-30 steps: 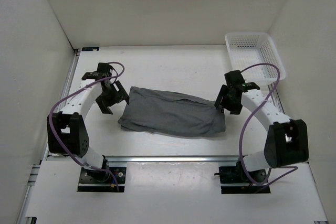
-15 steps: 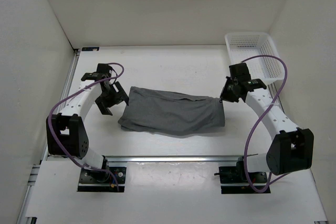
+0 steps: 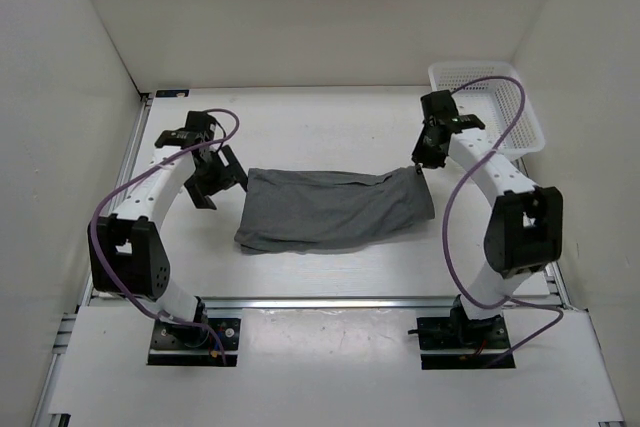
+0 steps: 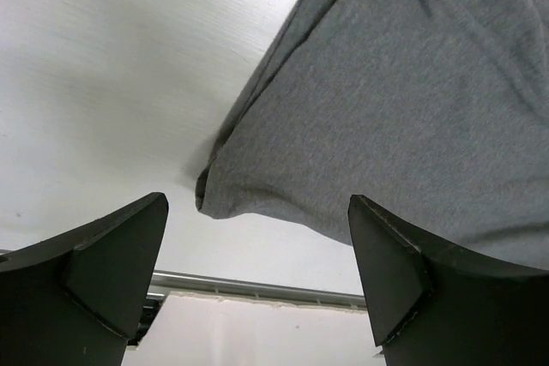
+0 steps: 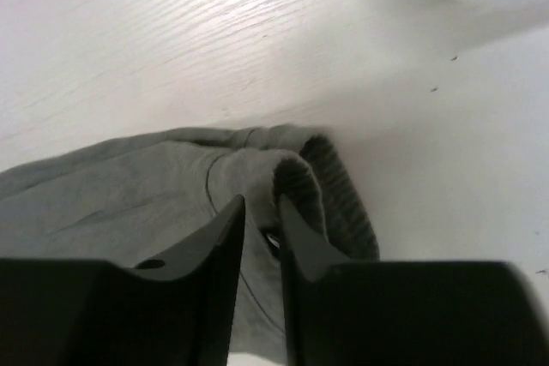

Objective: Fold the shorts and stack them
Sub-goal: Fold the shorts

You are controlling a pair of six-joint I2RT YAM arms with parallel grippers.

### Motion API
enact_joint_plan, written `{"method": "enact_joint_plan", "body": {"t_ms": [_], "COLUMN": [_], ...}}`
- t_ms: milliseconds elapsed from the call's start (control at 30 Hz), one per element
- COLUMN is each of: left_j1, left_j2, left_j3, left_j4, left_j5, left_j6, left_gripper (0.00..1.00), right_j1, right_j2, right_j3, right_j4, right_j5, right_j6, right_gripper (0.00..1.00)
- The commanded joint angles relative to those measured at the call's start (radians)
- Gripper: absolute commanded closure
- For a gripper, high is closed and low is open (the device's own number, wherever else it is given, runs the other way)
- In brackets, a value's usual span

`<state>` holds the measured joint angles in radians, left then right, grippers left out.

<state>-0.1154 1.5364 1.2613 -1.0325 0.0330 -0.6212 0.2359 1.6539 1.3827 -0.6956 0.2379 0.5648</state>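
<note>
Overhead wide — wrists near shorts (image 3: 330, 209).

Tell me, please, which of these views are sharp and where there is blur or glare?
Top external: even light, sharp throughout, the shorts clearly outlined. Left wrist: the cloth weave is crisp, while the bare table looks smeared. Right wrist: the right gripper is dark and soft-edged, and the top right corner is washed out white.
</note>
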Motion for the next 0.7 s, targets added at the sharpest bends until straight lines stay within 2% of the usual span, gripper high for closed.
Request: {"method": "enact_joint_plan", "body": {"t_ms": [0, 67, 100, 167, 300, 400, 433, 467, 500, 667], "left_j1": [-0.032, -0.056, -0.056, -0.090, -0.150, -0.207, -0.217, -0.227, -0.239, -0.251], "left_j2": [0.004, 0.004, 0.004, 0.004, 0.004, 0.013, 0.039, 0.054, 0.070, 0.221], "left_j3": [0.036, 0.046, 0.046, 0.055, 0.055, 0.055, 0.055, 0.046, 0.046, 0.093], "left_j4": [-0.012, -0.012, -0.012, -0.023, -0.023, -0.009, 0.012, 0.012, 0.029, 0.071], "left_j5": [0.007, 0.007, 0.007, -0.004, -0.004, -0.004, 0.010, 0.022, 0.022, -0.004], "left_j6": [0.017, 0.017, 0.017, 0.017, 0.008, -0.021, -0.022, -0.034, -0.034, -0.032], "left_gripper": [0.03, 0.03, 0.03, 0.03, 0.03, 0.03, 0.03, 0.03, 0.03, 0.03], "right_j1": [-0.003, 0.022, 0.031, 0.048, 0.089, 0.117, 0.129, 0.129, 0.138, 0.138], "right_j2": [0.056, 0.006, -0.015, -0.081, -0.202, -0.284, -0.307, -0.307, -0.307, -0.221], "right_j3": [0.065, 0.044, 0.044, 0.010, -0.069, -0.164, -0.190, -0.233, -0.253, -0.346], "right_j4": [-0.008, 0.005, 0.005, 0.005, -0.033, -0.042, -0.042, -0.042, -0.042, 0.080], "right_j5": [0.055, 0.066, 0.099, 0.124, 0.150, 0.132, 0.101, 0.084, 0.075, 0.032], "right_j6": [0.012, 0.021, 0.021, 0.021, 0.032, 0.032, 0.044, 0.044, 0.058, 0.070], "right_gripper": [0.68, 0.57, 0.44, 0.37, 0.36, 0.57, 0.72, 0.78, 0.89, 0.98]}}
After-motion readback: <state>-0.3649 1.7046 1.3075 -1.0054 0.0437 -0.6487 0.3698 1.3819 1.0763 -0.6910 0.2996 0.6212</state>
